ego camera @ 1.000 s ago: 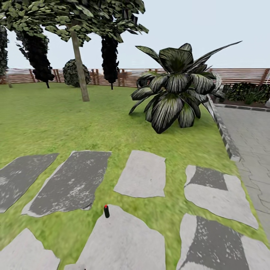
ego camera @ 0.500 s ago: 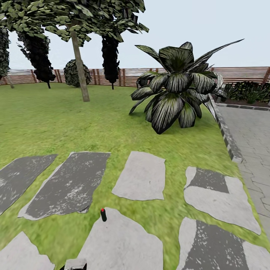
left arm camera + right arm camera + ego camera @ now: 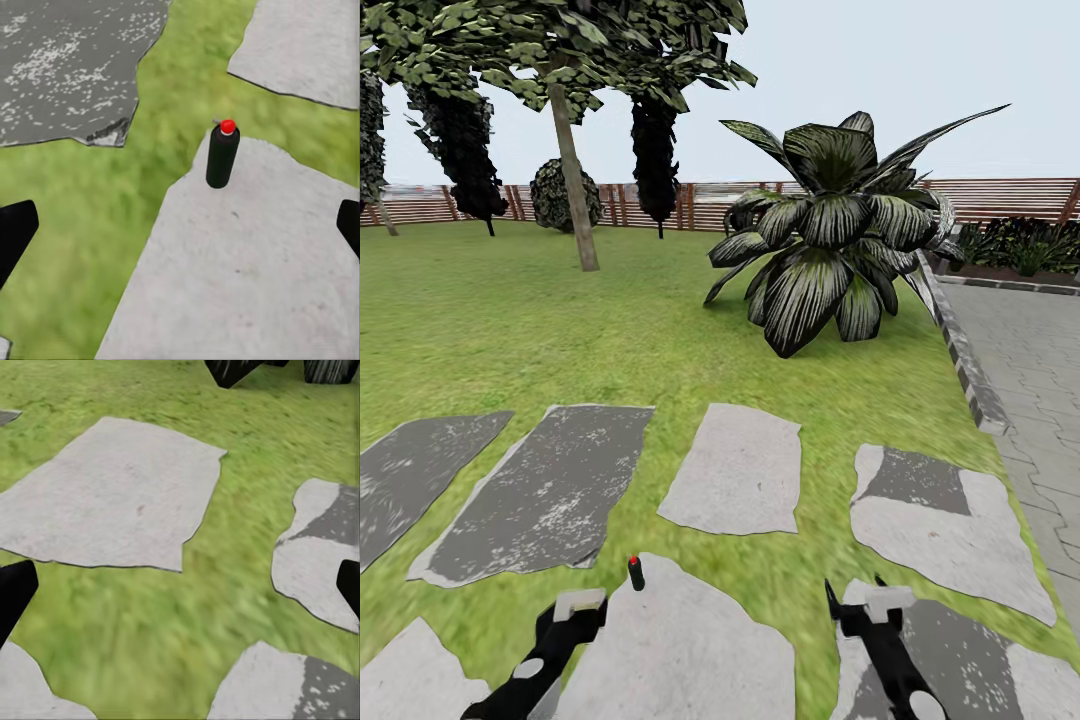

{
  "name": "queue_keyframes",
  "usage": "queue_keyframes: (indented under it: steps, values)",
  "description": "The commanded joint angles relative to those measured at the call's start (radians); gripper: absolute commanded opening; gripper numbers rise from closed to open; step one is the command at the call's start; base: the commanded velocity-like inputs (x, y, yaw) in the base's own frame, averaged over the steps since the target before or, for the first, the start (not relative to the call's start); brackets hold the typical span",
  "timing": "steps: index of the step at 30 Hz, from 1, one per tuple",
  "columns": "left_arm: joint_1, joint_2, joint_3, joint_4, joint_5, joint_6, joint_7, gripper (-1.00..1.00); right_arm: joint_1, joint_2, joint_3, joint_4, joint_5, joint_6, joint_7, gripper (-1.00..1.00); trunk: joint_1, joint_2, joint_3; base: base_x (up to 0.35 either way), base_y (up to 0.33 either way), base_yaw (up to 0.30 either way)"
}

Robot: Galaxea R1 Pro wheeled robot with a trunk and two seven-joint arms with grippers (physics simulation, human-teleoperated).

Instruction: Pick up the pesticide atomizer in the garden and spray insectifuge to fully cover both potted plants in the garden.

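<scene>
Barely started: spray bottle sits ungrabbed on a stepping stone, left tool and right tool both wide open, plants unsprayed.

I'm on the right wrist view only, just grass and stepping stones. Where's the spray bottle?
Observer: The head view shows a small dark red-capped bottle upright at the far tip of a pale stepping stone, just ahead of the left gripper.
Operator: And my right gripper?
Observer: The right gripper hangs over grass beside a neighbouring stone, well apart from the bottle.
Operator: Left fingers open?
Observer: Yes. The left wrist view shows the fingers spread wide, not touching the bottle.
</scene>
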Motion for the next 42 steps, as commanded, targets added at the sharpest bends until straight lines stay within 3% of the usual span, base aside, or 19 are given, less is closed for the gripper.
queue_keyframes:
  steps: [1,15,19,42]
  values:
    - [-0.005,0.000,0.000,0.001,0.007,-0.004,-0.001,1.00,-0.009,0.000,0.000,0.000,0.005,0.003,0.001,1.00,0.000,0.000,-0.001,0.000,0.000,0.000]
    - [-0.002,-0.007,0.002,0.002,0.002,-0.012,-0.003,1.00,-0.038,-0.002,0.002,0.004,0.005,0.022,0.003,1.00,0.000,0.000,-0.001,0.000,0.000,0.000]
    - [-0.007,0.002,-0.001,0.000,-0.002,-0.013,-0.003,1.00,-0.038,-0.002,0.002,0.006,0.005,0.022,0.003,1.00,0.000,0.000,-0.001,0.000,0.000,0.054]
    - [-0.001,-0.007,0.010,0.004,0.008,-0.007,0.001,1.00,-0.038,-0.001,0.002,0.007,0.005,0.022,0.002,1.00,0.000,0.000,-0.001,0.033,-0.237,0.267]
